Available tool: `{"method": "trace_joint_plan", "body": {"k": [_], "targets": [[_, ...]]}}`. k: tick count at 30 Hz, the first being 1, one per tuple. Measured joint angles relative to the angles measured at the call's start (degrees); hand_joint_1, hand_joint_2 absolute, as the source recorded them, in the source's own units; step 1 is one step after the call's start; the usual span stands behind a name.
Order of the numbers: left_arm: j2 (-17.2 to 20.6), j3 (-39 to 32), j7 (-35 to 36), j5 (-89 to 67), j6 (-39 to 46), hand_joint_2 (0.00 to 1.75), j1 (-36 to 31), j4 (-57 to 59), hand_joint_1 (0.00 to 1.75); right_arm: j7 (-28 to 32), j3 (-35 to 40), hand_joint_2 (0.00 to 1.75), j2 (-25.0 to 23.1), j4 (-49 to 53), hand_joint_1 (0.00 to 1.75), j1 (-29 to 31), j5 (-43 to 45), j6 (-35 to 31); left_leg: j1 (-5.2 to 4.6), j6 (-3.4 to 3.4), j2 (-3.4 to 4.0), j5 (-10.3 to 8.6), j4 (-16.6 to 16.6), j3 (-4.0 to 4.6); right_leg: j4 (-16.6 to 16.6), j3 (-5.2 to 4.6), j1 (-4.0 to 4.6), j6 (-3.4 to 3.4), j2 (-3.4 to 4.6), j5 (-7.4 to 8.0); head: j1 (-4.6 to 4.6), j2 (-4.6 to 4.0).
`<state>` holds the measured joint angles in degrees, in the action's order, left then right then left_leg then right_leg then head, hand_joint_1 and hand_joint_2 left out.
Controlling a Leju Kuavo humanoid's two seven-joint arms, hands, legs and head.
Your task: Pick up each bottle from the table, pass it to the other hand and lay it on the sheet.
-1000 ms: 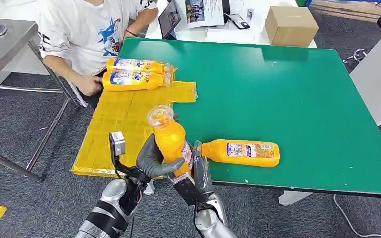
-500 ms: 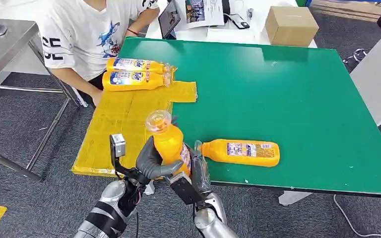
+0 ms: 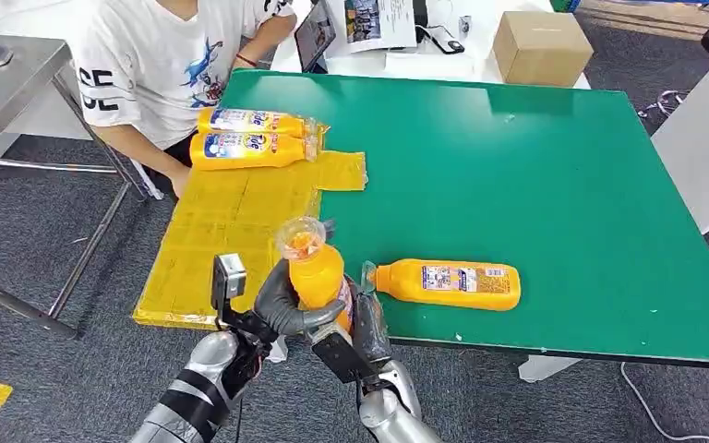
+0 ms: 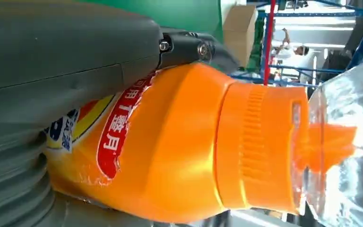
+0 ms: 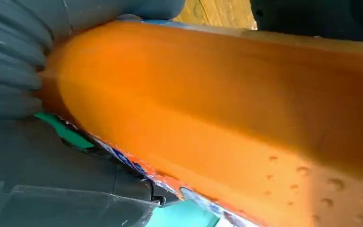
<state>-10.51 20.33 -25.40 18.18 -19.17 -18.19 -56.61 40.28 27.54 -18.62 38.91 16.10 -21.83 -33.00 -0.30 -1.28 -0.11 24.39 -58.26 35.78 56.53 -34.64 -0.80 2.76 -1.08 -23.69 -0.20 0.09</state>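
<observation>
An orange bottle (image 3: 316, 272) with a clear cap stands upright between my two hands at the table's near edge. My left hand (image 3: 286, 305) wraps around its body from the left, thumb across the front. My right hand (image 3: 367, 321) holds it from the right and below. In the left wrist view the bottle (image 4: 170, 151) lies against my left hand (image 4: 52, 61). The right wrist view has the bottle (image 5: 227, 109) pressed into my right hand (image 5: 52, 179). A second bottle (image 3: 448, 283) lies on the green table (image 3: 535, 166). Two bottles (image 3: 245, 149) lie on the yellow sheet (image 3: 231, 221).
A person in a white shirt (image 3: 148, 65) sits at the table's far left corner, next to the sheet. A cardboard box (image 3: 542, 46) and papers sit beyond the far edge. A metal table (image 3: 9, 74) stands to the left.
The held bottle has sunk lower between my hands and shifted slightly right. The person's hand is still at the sheet's far left edge.
</observation>
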Motion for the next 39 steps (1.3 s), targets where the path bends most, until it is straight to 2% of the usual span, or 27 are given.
{"method": "trace_joint_plan", "body": {"k": [15, 16, 17, 18, 19, 20, 21, 26, 29, 34, 39], "targets": [[0.02, 0.11, -1.09, -3.52, 1.73, 1.75, -0.12, 0.00, 1.75, 0.00, 0.44, 1.75, 0.00, -0.30, 1.75, 0.05, 0.70, 0.07, 0.00, 0.00, -0.01, 0.00, 0.00, 0.00, 0.00, 0.00, 0.00, 0.00, 0.00, 0.00, 0.00, 0.00], [0.02, 0.11, -1.09, -3.65, 1.73, 1.75, -0.13, 0.00, 1.75, 0.00, 0.44, 1.75, 0.00, -0.31, 1.66, 0.04, 0.79, 0.07, 0.00, 0.00, -0.01, 0.00, 0.00, 0.00, 0.00, 0.00, 0.00, 0.00, 0.00, 0.00, 0.00, 0.00], [0.02, 0.11, -1.09, -3.65, 1.73, 1.75, -0.13, 0.00, 1.75, 0.00, 0.46, 1.75, 0.00, -0.31, 1.34, 0.04, 0.94, 0.09, 0.00, 0.00, -0.01, 0.00, 0.00, 0.00, 0.00, 0.00, 0.00, 0.00, 0.00, 0.00, 0.00, 0.00], [0.02, 0.11, -1.09, -3.65, 1.64, 1.75, -0.13, 0.00, 1.75, 0.00, 0.48, 1.75, 0.00, -0.31, 0.31, 0.04, 1.09, 0.11, 0.00, 0.00, -0.01, 0.00, 0.00, 0.00, 0.00, 0.00, 0.00, 0.00, 0.00, 0.00, 0.00, 0.00], [0.02, 0.09, -0.98, -3.56, 1.51, 1.75, -0.12, 0.00, 1.75, 0.00, 0.50, 1.75, 0.00, -0.31, 0.02, 0.04, 1.27, 0.13, 0.00, 0.00, -0.01, 0.00, 0.00, 0.00, 0.00, 0.00, 0.00, 0.00, 0.00, 0.00, 0.00, 0.00], [0.02, 0.00, -0.61, -3.01, 1.05, 1.75, -0.13, 0.00, 1.75, 0.00, 0.61, 1.75, 0.00, -0.28, 0.00, 0.03, 1.53, 0.13, 0.00, 0.00, -0.01, 0.00, 0.00, 0.00, 0.00, 0.00, 0.00, 0.00, 0.00, 0.00, 0.00, 0.00], [0.02, -0.18, -0.06, -2.25, 0.32, 1.75, -0.12, 0.00, 1.75, -0.02, 0.83, 0.00, 0.00, -0.26, 0.00, 0.00, 1.75, 0.07, 0.00, 0.00, 0.00, 0.00, 0.00, 0.00, 0.00, 0.00, 0.00, 0.00, 0.00, 0.00, 0.00, 0.00], [0.13, -0.44, 2.23, 2.52, -3.26, 1.75, -0.18, 0.41, 1.75, -0.02, 1.33, 0.00, 0.04, 0.26, 0.00, -0.09, 2.07, -0.46, 0.00, 0.00, -0.01, 0.00, 0.00, 0.00, 0.00, 0.01, 0.00, 0.00, 0.00, 0.00, -0.02, 0.00], [0.44, -0.46, 2.08, 2.82, -2.16, 1.75, 0.02, 0.81, 1.75, -0.02, 1.36, 0.00, 0.31, 1.40, 0.00, -0.11, 2.36, 2.34, 0.00, 0.00, 0.00, 0.00, 0.00, 0.00, 0.00, 0.00, 0.00, 0.00, 0.00, 0.00, -0.04, 0.00], [0.46, -2.01, -0.39, -1.75, 8.03, 1.75, -0.24, 0.63, 1.75, -0.26, 1.16, 0.00, 1.14, 6.39, 0.00, -0.64, 2.67, 8.46, 0.00, 0.01, 0.06, -0.01, 0.00, -0.01, 0.00, -0.02, 0.00, 0.00, 0.01, 0.01, 0.00, 0.00], [0.17, -6.10, -2.73, -7.96, 21.54, 1.75, -1.61, -1.25, 1.75, -0.22, 0.85, 0.00, 1.71, 13.49, 0.00, -2.99, 2.84, 10.71, 0.00, 0.01, 0.11, -0.01, 0.00, 0.01, 0.01, -0.04, 0.01, 0.00, 0.03, 0.02, -0.02, 0.00]]}}
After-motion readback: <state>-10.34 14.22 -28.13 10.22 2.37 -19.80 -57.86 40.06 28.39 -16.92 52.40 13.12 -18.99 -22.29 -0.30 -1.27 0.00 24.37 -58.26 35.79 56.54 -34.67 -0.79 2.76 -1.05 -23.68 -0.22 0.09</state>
